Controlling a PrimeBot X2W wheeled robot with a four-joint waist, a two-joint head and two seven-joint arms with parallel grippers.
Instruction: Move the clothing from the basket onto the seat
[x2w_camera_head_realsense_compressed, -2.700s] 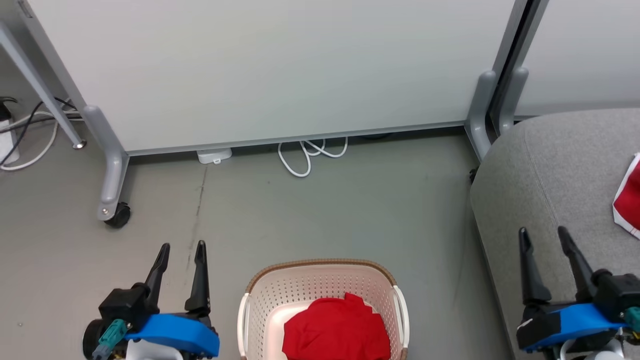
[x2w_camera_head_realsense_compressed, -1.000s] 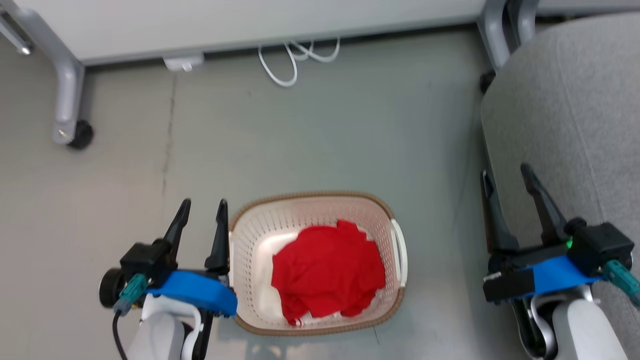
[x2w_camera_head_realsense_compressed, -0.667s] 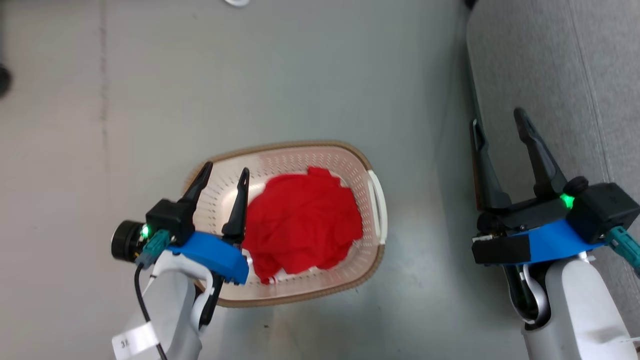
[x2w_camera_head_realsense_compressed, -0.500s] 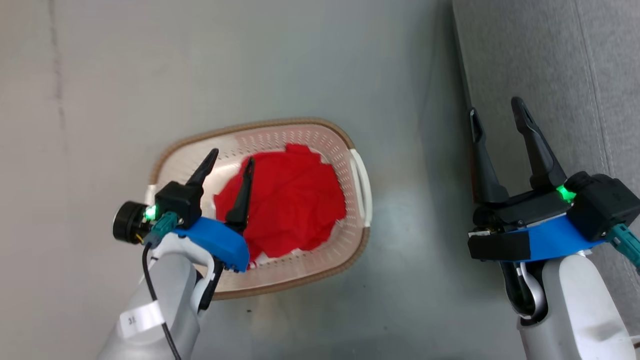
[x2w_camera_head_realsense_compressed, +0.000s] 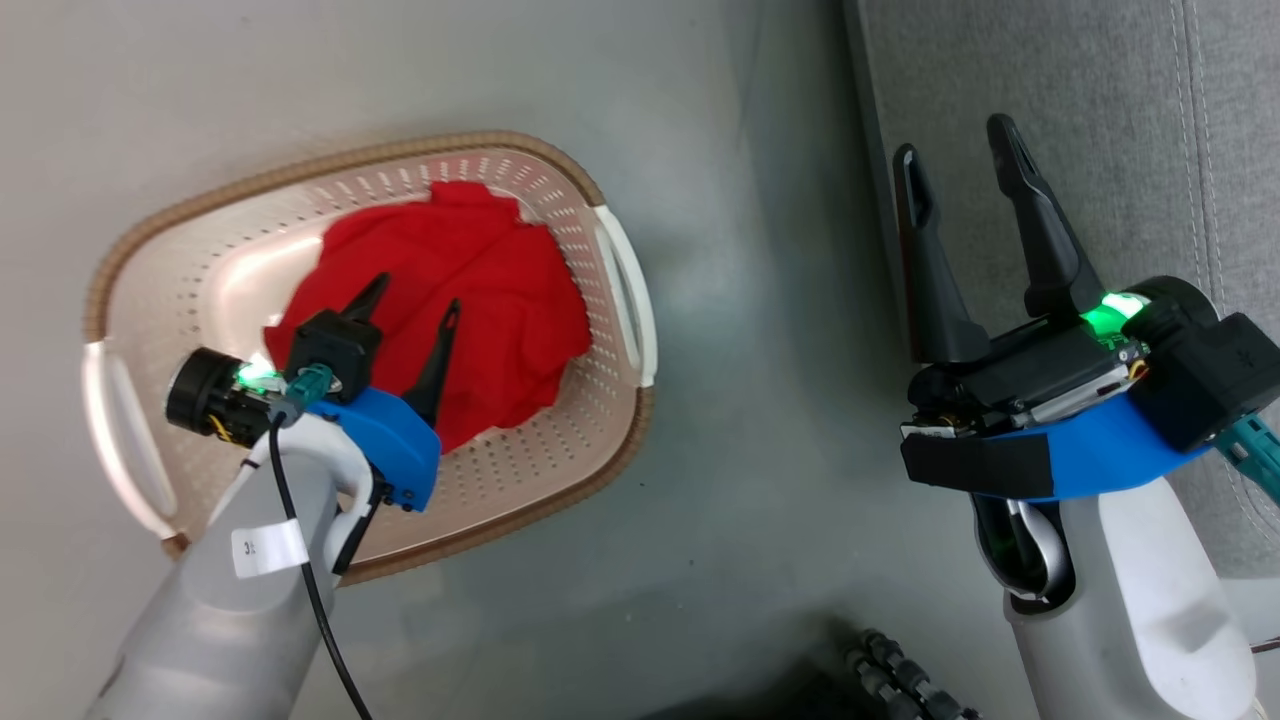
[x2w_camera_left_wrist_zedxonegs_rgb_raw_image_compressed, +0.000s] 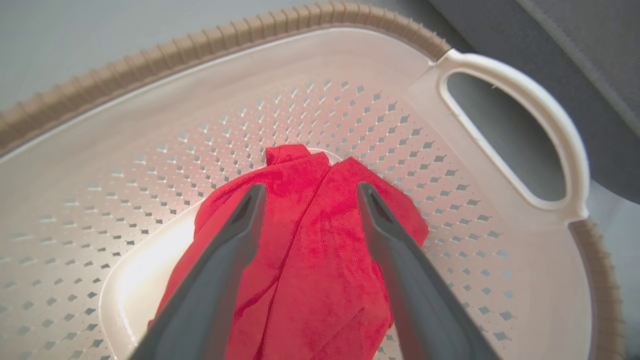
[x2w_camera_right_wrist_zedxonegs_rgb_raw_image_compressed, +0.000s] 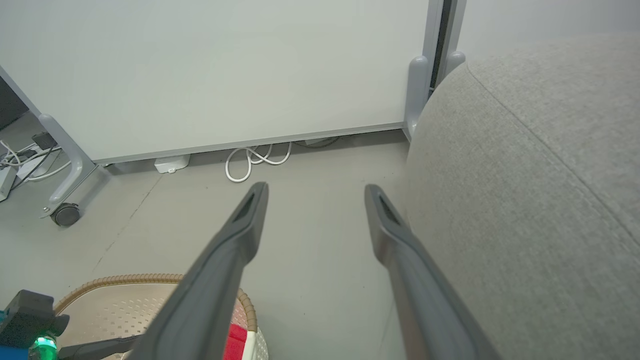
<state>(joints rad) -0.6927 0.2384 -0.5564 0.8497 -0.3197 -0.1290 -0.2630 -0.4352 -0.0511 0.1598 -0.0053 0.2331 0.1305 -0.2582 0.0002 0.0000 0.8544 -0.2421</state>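
Left gripper (x2w_camera_head_realsense_compressed: 419, 291) (x2w_camera_left_wrist_zedxonegs_rgb_raw_image_compressed: 310, 187): fingers spread wide and holding nothing, lowered inside the basket (x2w_camera_head_realsense_compressed: 520, 470) (x2w_camera_left_wrist_zedxonegs_rgb_raw_image_compressed: 150, 150), one finger on either side of a raised fold of the clothing (x2w_camera_head_realsense_compressed: 500, 270) (x2w_camera_left_wrist_zedxonegs_rgb_raw_image_compressed: 320, 260). Whether the tips touch the fabric cannot be told. The clothing, a crumpled red heap, lies on the basket bottom, towards the side nearer the seat (x2w_camera_head_realsense_compressed: 1100, 120) (x2w_camera_right_wrist_zedxonegs_rgb_raw_image_compressed: 525, 200). The basket stands on the grey floor (x2w_camera_head_realsense_compressed: 750, 400), near the seat but apart from it. Right gripper (x2w_camera_head_realsense_compressed: 951, 136) (x2w_camera_right_wrist_zedxonegs_rgb_raw_image_compressed: 315, 186): fingers likewise wide apart and empty, held at the seat's front edge, well apart from the basket. Beyond it, in the right wrist view, are a pale panel (x2w_camera_right_wrist_zedxonegs_rgb_raw_image_compressed: 225, 75) on a castored leg (x2w_camera_right_wrist_zedxonegs_rgb_raw_image_compressed: 65, 175) and a looped white cable (x2w_camera_right_wrist_zedxonegs_rgb_raw_image_compressed: 250, 160).
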